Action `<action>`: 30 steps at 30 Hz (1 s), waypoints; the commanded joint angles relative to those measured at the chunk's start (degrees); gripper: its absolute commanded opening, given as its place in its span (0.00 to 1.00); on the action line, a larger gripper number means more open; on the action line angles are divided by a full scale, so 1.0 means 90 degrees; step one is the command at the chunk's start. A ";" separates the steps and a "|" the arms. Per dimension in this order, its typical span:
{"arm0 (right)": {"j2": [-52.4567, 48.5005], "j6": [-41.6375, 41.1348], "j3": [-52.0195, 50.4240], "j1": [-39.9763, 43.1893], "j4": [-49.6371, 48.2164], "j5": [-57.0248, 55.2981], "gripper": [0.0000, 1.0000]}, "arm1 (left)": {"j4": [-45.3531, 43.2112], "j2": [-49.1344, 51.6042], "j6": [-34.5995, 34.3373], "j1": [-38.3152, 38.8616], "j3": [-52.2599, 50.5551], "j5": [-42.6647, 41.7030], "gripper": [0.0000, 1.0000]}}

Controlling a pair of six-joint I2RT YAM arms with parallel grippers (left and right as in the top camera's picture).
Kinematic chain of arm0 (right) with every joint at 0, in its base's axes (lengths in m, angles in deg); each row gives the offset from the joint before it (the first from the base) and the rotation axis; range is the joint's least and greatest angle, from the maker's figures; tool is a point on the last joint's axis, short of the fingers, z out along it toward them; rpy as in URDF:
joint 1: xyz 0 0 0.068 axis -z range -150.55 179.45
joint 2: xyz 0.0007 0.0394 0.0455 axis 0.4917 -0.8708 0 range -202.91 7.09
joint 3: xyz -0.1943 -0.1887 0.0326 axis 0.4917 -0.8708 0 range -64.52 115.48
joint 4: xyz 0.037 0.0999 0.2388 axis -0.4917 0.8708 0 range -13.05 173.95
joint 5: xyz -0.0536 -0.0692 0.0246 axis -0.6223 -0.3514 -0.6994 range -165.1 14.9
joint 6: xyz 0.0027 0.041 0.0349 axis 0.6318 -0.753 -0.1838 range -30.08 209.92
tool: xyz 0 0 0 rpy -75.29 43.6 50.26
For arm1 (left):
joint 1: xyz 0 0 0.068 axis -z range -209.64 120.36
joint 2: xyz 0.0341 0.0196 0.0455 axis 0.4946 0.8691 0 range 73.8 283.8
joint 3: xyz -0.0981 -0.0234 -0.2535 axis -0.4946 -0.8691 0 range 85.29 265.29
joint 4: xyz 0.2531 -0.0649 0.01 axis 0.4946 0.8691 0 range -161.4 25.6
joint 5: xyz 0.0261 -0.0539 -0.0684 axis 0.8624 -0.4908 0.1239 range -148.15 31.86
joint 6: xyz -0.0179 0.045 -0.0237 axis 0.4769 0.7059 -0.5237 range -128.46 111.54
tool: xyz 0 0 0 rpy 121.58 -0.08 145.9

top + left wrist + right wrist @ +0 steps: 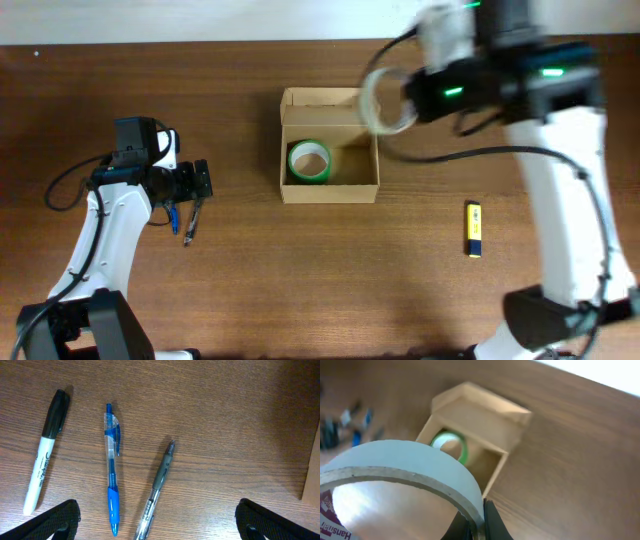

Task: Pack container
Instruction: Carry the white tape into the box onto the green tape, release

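Note:
The container (pixel 330 190) is a tan cardboard box at the table's middle, its flap open at the back; a green tape roll (pixel 309 160) lies in its left half. In the right wrist view the box (pixel 507 412) and green roll (pixel 451 442) show in the upper middle. My right gripper (pixel 479 527) is shut on the wall of a clear tape roll (pixel 402 462) and holds it in the air above the box's right rear (pixel 385 100). My left gripper (pixel 157 522) is open over pens at the left (pixel 200 180).
Under the left gripper lie a black marker (pixel 46 452), a blue pen (pixel 112 470) and a grey pen (pixel 157 485). A yellow and blue object (pixel 473 228) lies on the table at the right.

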 commanded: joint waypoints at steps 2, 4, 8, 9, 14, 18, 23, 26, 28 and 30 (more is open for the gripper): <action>-0.0823 0.0823 -0.0153 -0.0947 -0.0024 -0.1270 0.04 | 0.0002 0.0044 0.0078 -0.0017 0.0102 -0.0068 0.99; -0.1144 0.0988 -0.0151 -0.1273 -0.0024 -0.1280 0.04 | 0.0000 0.0046 0.0078 -0.0017 0.0102 -0.0068 0.99; -0.1928 0.0945 -0.0153 -0.1732 -0.0187 -0.1882 0.04 | 0.0000 0.0044 0.0078 -0.0017 0.0102 -0.0068 0.99; -0.2045 0.0889 -0.0153 -0.1763 -0.0243 -0.2006 0.04 | 0.0002 0.0044 0.0078 -0.0017 0.0102 -0.0068 0.99; -0.2676 0.0731 -0.0153 -0.1685 -0.0593 -0.2249 0.04 | 0.0000 0.0044 0.0078 -0.0017 0.0102 -0.0068 0.99; -0.2849 0.0682 -0.0153 -0.1571 -0.0777 -0.1855 0.04 | 0.0002 0.0046 0.0078 -0.0017 0.0102 -0.0068 0.99; -0.3116 0.0342 -0.0153 -0.1545 -0.1214 -0.1722 0.04 | 0.0002 0.0044 0.0078 -0.0017 0.0102 -0.0068 0.99; -0.3213 0.0231 -0.0153 -0.1549 -0.1372 -0.1722 0.04 | 0.0002 0.0044 0.0078 -0.0017 0.0102 -0.0068 0.99; -0.3249 0.0189 -0.0153 -0.1549 -0.1423 -0.1719 0.04 | 0.0002 0.0046 0.0078 -0.0017 0.0102 -0.0068 0.99; -0.3276 0.0180 -0.0153 -0.1549 -0.1433 -0.1698 0.04 | 0.0002 0.0046 0.0075 -0.0017 0.0102 -0.0068 0.99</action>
